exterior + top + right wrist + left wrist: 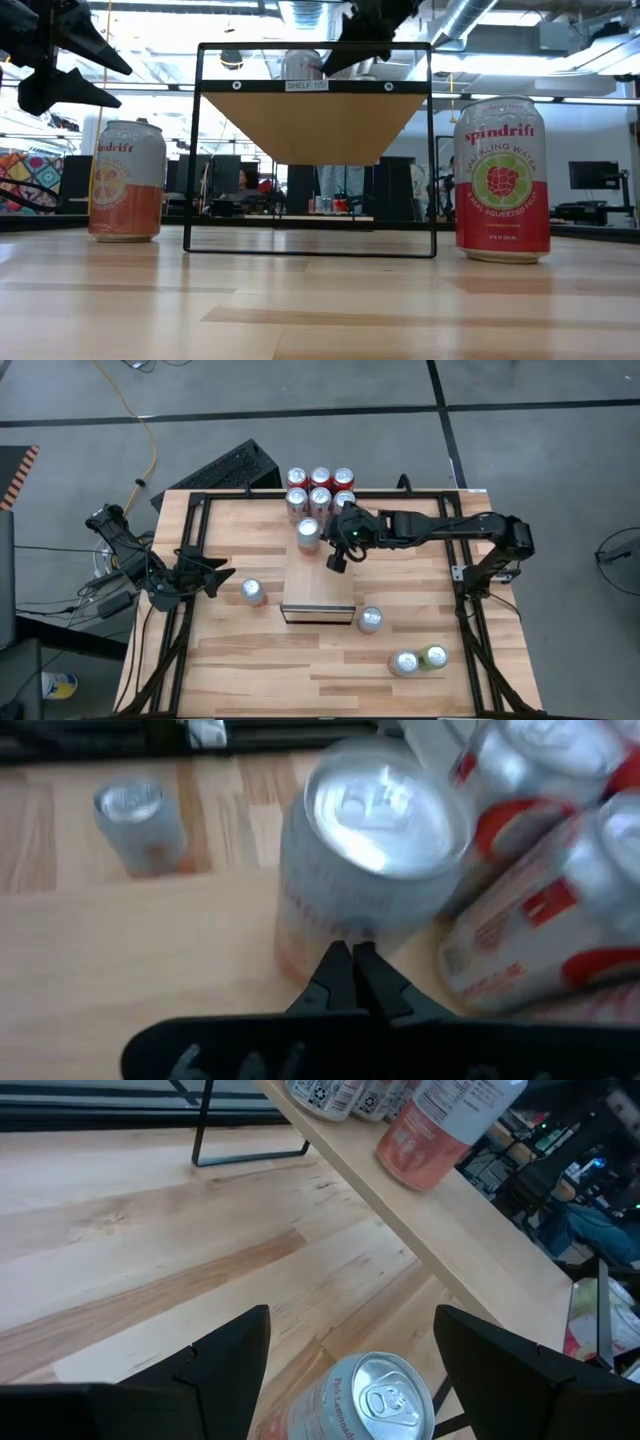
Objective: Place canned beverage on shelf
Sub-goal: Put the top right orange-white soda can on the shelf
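From above, the left claw (222,575) stood wide open just beside a can (252,592) on the counter (240,660), holding nothing. The right claw (336,563) was shut and empty over the shelf (318,592), beside one can on the shelf (308,535). From low down, the shelf (310,125) stood between two upright cans. The left wrist view showed a can top (390,1395) between the open fingers (225,1355). The right wrist view showed the pinched claw (352,978) in front of the shelf can (375,850).
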{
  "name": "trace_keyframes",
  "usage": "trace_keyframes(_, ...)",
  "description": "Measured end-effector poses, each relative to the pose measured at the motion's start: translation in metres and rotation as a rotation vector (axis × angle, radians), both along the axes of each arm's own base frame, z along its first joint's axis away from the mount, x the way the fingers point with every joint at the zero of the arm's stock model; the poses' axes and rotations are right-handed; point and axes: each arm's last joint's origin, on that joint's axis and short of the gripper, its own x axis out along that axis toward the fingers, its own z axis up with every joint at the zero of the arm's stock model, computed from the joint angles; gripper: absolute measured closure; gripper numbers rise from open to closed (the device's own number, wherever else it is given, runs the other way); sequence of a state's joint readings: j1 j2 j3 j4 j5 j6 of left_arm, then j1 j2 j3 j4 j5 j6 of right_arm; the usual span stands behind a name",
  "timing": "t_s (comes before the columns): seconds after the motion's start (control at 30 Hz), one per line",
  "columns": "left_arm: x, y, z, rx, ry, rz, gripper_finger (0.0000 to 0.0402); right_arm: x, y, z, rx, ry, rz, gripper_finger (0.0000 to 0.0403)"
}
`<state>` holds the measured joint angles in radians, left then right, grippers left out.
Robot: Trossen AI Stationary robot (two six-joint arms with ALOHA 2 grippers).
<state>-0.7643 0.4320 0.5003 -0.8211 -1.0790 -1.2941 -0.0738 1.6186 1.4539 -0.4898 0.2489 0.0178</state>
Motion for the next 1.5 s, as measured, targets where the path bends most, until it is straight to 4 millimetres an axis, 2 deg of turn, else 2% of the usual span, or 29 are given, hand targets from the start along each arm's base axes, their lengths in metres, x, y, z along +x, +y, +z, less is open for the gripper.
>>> trace_keyframes(0.23, 0.000, 0.000, 0.000, 0.002, 0.001, 0.000, 0.0132, -0.009, -0.002, 0.004, -0.004, 0.019, -0.057, 0.0403)
trace_keyframes(0.43, 0.000, 0.000, 0.000, 0.002, 0.001, 0.000, 0.0132, -0.005, -0.012, 0.001, -0.020, 0.011, -0.071, 0.0403)
trace_keyframes(0.97, 0.000, 0.000, 0.000, 0.009, 0.002, 0.003, 0.0132, 0.000, -0.022, 0.011, -0.050, -0.092, -0.040, 0.0403)
trace_keyframes(1.13, 0.000, 0.000, 0.000, 0.008, 0.002, 0.003, 0.0132, 0.001, -0.022, 0.012, -0.066, -0.098, -0.031, 0.0403)
trace_keyframes(1.33, 0.000, 0.000, 0.000, -0.002, 0.001, 0.002, 0.0132, -0.003, -0.017, 0.005, 0.003, -0.046, -0.075, 0.0403)
trace_keyframes(1.5, 0.000, 0.000, 0.000, -0.007, -0.002, 0.002, 0.0132, 0.002, -0.017, 0.004, -0.011, -0.064, -0.054, 0.0403)
